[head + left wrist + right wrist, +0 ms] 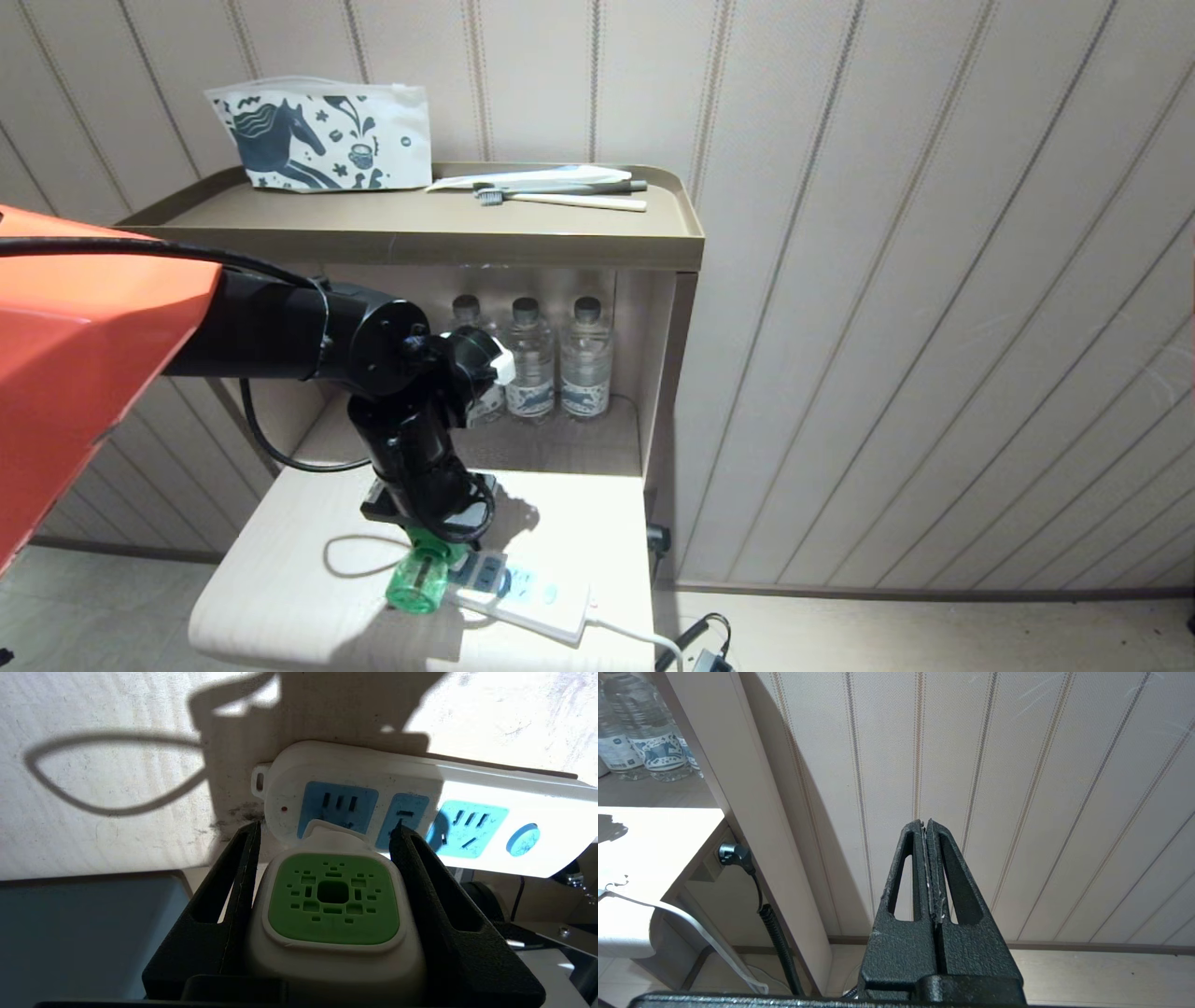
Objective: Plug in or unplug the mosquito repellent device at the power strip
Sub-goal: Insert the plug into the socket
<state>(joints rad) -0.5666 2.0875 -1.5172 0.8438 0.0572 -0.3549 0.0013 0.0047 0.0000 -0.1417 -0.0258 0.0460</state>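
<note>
The left gripper (327, 858) clamps the white head of the mosquito repellent device (332, 900), which sits at the power strip (467, 788) (at the table's six o'clock edge). Whether it's plugging or unplugging I can't tell; either calls for a straight, square move.

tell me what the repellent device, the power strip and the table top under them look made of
Mosquito repellent device: likely plastic, a matte white head with a green vented face, above a translucent green bottle. Power strip: smooth white moulded plastic, with light-blue panels. Table top: pale wood-look surface with faint grain, possibly laminate.
</note>
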